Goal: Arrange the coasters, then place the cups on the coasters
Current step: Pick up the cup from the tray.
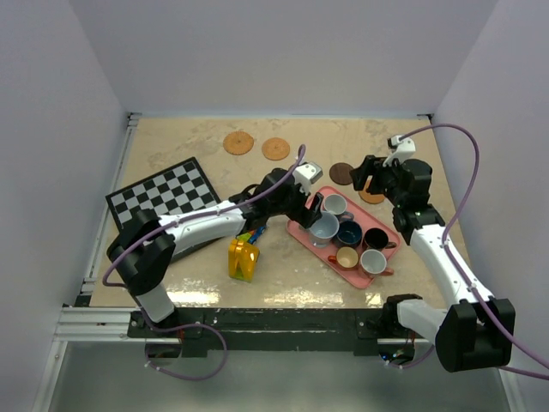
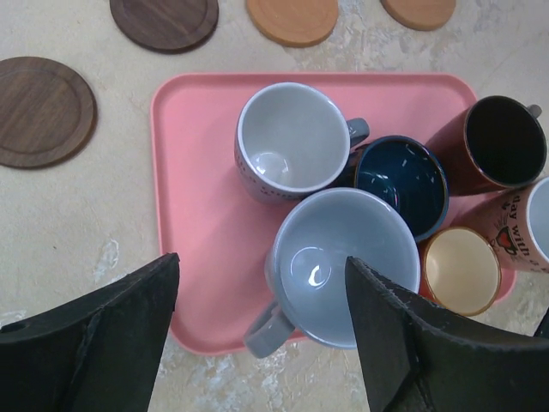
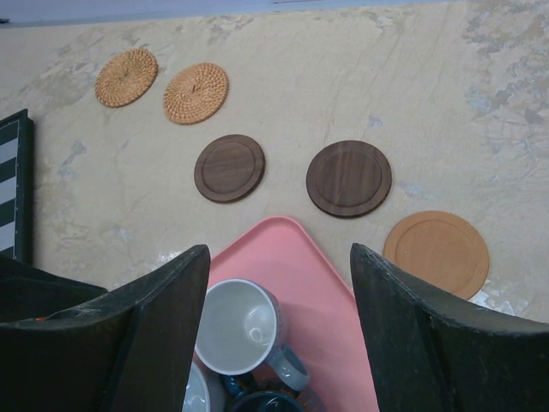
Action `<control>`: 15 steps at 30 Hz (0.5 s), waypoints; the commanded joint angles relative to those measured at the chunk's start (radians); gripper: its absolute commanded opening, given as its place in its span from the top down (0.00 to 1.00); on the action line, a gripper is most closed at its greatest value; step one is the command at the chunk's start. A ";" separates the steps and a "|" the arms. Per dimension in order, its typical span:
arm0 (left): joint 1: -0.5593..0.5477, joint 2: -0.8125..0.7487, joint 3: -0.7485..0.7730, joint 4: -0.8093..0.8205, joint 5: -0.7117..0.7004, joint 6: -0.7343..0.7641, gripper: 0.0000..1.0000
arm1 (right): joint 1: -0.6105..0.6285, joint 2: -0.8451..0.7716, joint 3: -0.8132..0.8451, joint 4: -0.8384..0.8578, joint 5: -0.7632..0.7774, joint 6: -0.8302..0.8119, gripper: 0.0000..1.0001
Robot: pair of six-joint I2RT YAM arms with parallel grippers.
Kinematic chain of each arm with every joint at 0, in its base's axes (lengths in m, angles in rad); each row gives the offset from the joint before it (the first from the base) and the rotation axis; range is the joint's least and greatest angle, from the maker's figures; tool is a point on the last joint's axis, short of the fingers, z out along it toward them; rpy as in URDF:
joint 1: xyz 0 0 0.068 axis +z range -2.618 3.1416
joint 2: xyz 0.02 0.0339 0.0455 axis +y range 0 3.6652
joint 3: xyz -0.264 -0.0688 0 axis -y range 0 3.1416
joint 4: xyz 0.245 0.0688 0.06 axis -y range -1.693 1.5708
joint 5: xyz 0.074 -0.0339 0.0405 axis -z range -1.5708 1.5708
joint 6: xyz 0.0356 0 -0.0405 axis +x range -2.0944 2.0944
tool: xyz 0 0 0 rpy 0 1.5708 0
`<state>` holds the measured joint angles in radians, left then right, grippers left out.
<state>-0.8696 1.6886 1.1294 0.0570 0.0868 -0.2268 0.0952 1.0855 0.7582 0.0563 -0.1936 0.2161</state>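
Six cups stand crowded on the pink tray (image 2: 202, 215). My left gripper (image 2: 262, 262) is open above it, one finger left of the pale blue cup (image 2: 343, 266) and the other over its bowl; its handle points toward me. Around it are the grey-white cup (image 2: 292, 142), navy cup (image 2: 401, 176), black cup (image 2: 506, 142) and tan cup (image 2: 461, 270). My right gripper (image 3: 279, 249) hangs open and empty over the tray's far corner (image 3: 300, 257). On the table beyond lie two woven coasters (image 3: 126, 77), two dark brown coasters (image 3: 229, 167) and two orange-brown coasters (image 3: 436, 254).
A checkerboard (image 1: 163, 190) lies at the left of the table. Colourful toy blocks (image 1: 243, 257) sit near the front edge, left of the tray. A sixth cup, white with a print (image 2: 536, 219), stands at the tray's right end. White walls enclose the table.
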 commanded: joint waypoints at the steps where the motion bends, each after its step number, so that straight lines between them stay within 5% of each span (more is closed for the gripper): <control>1: -0.028 0.049 0.072 -0.003 -0.056 -0.003 0.19 | -0.002 -0.015 -0.007 0.011 0.000 0.011 0.29; 15: -0.052 0.145 0.138 -0.048 -0.082 0.030 0.45 | 0.000 -0.032 -0.011 0.019 0.016 0.014 0.29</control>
<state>-0.9119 1.8366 1.2182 0.0071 0.0204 -0.2173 0.0952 1.0832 0.7490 0.0547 -0.1928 0.2203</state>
